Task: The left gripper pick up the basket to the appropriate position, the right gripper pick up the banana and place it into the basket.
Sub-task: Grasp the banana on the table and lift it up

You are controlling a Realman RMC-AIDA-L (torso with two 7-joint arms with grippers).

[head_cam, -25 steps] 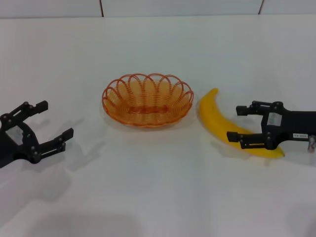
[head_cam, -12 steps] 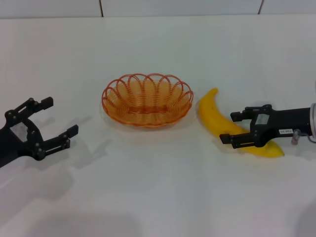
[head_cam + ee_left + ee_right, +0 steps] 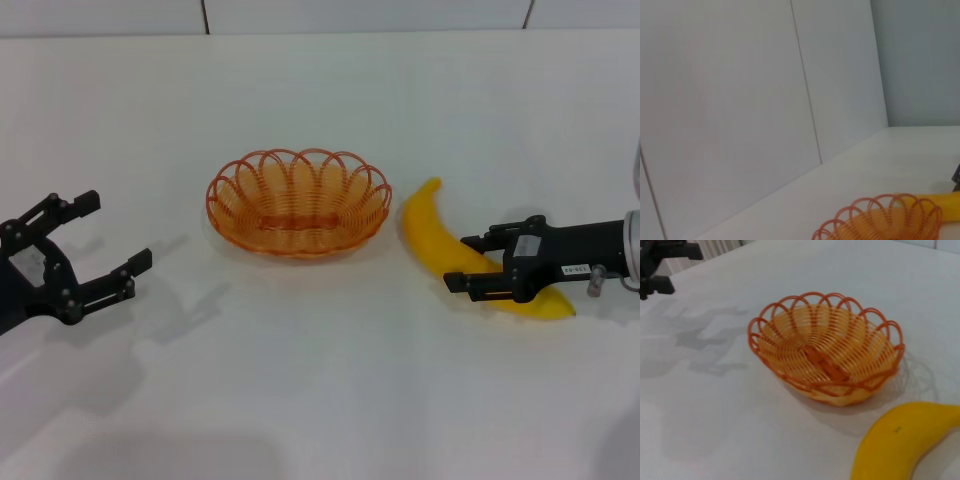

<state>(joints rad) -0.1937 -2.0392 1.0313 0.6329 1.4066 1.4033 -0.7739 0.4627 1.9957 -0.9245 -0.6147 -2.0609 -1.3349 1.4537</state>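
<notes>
The orange wire basket [image 3: 298,203] stands upright on the white table, mid-view. The yellow banana [image 3: 436,236] lies on the table just right of it, not touching it. My right gripper [image 3: 458,262] is low over the banana's middle, open, with one finger on each side of it. My left gripper [image 3: 118,232] is open and empty, well to the left of the basket and nearer to me. The right wrist view shows the basket [image 3: 825,355], the banana's end [image 3: 900,445] and the left gripper far off [image 3: 665,260]. The left wrist view shows the basket's rim [image 3: 880,220] and the banana [image 3: 945,205].
The white table [image 3: 320,400] ends at a pale panelled wall [image 3: 300,15] at the back. No other objects stand on it.
My right gripper has moved left along the banana and its fingers have narrowed around it. My left gripper shifted a little. Basket and banana have not moved.
</notes>
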